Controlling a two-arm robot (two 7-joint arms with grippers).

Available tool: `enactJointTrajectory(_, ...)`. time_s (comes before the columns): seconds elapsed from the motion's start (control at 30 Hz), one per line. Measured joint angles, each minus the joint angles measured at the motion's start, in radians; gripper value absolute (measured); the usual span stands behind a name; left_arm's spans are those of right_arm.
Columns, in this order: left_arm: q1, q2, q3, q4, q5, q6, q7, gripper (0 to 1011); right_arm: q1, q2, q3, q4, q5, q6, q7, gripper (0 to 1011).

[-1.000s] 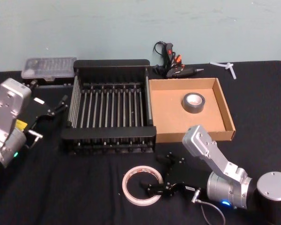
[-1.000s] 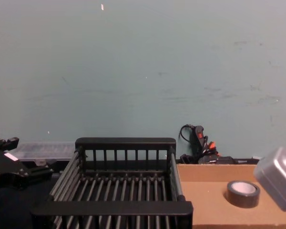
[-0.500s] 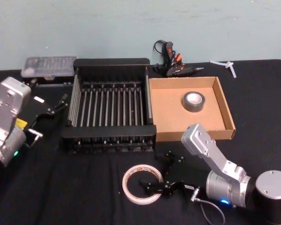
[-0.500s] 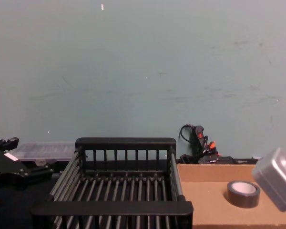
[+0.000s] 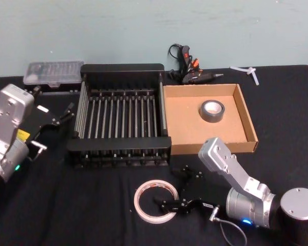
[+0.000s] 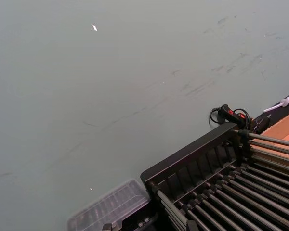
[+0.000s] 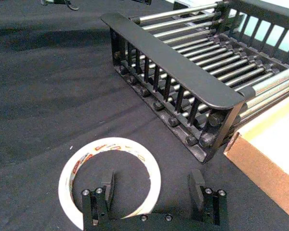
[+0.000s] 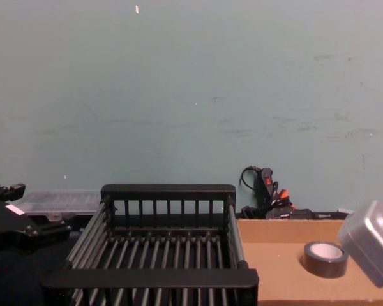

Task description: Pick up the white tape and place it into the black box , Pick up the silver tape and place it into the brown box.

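The white tape lies flat on the black table in front of the black box. My right gripper is open and low over the tape's right side. One finger sits inside the ring and the other outside it, toward the brown box. The silver tape rests in the brown box. My left gripper is parked at the left of the black box.
A glue gun lies behind the boxes by the wall. A clear plastic case sits at the back left, and a small white piece at the back right. Bare black tablecloth stretches along the front.
My right arm has stayed still over the white tape's rim. The tape, the boxes and the left arm have not moved.
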Motion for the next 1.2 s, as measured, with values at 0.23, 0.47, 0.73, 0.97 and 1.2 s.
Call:
enactJointTrajectory(0.23, 0.0, 0.0, 0.0, 0.0, 0.0, 0.0, 0.0, 1001, -0.002, 0.001, -0.001, -0.003, -0.009, -0.011, 0.001, 1002)
enactJointTrajectory(0.47, 0.0, 0.0, 0.0, 0.0, 0.0, 0.0, 0.0, 1001, -0.005, 0.001, -0.001, -0.004, -0.013, -0.014, 0.003, 1002)
enactJointTrajectory(0.73, 0.0, 0.0, 0.0, 0.0, 0.0, 0.0, 0.0, 1001, -0.008, 0.0, 0.0, -0.006, -0.015, -0.012, 0.006, 1002)
enactJointTrajectory(0.97, 0.0, 0.0, 0.0, 0.0, 0.0, 0.0, 0.0, 1001, -0.01, 0.0, 0.001, -0.006, -0.018, -0.009, 0.004, 1002)
enactJointTrajectory(1.2, 0.0, 0.0, 0.0, 0.0, 0.0, 0.0, 0.0, 1001, -0.009, 0.0, 0.001, -0.006, -0.018, -0.009, 0.004, 1003)
